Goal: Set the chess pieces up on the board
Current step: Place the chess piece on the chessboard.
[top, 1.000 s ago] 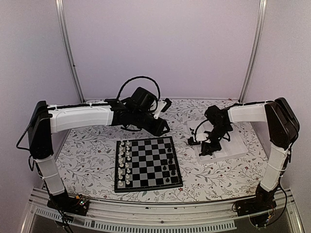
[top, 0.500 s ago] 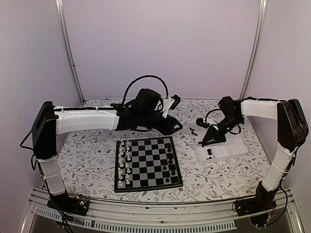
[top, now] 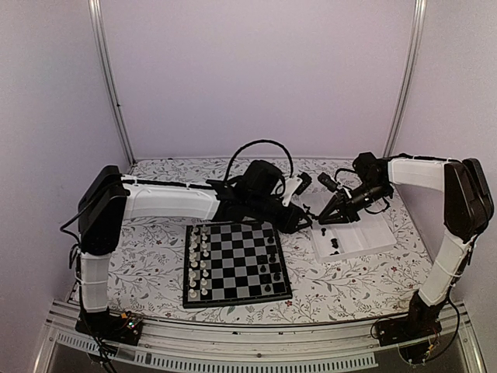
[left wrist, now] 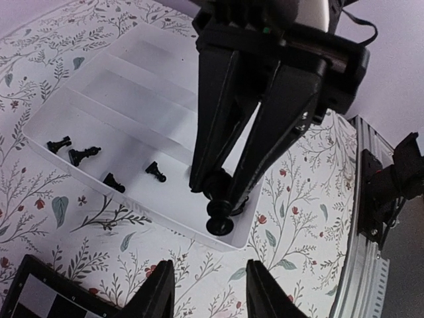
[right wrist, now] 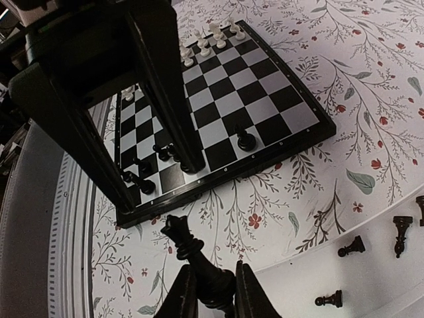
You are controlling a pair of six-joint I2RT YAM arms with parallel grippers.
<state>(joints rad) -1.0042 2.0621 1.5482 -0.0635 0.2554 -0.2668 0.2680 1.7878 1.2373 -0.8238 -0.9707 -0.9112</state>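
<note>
Black-and-white checkered board (top: 237,262) with a black rim, black chess pieces (left wrist: 156,171), white chessmen (top: 194,260), plain white tray (top: 373,233), white surface (top: 147,242) patterned with grey leafy sprigs and small red flowers

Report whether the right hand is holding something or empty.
Holding: the right hand is shut on a small black plastic chess piece, seen in both wrist views.

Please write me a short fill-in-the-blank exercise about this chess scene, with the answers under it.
1. The right gripper is shut on a ___ chess piece.
2. The left gripper holds nothing; its jaws are ___.
3. In the top view, the white chessmen stand along the ___ side of the board.
4. The tray with the loose pieces is ___ in colour.

Missing words: black; open; left; white
</note>
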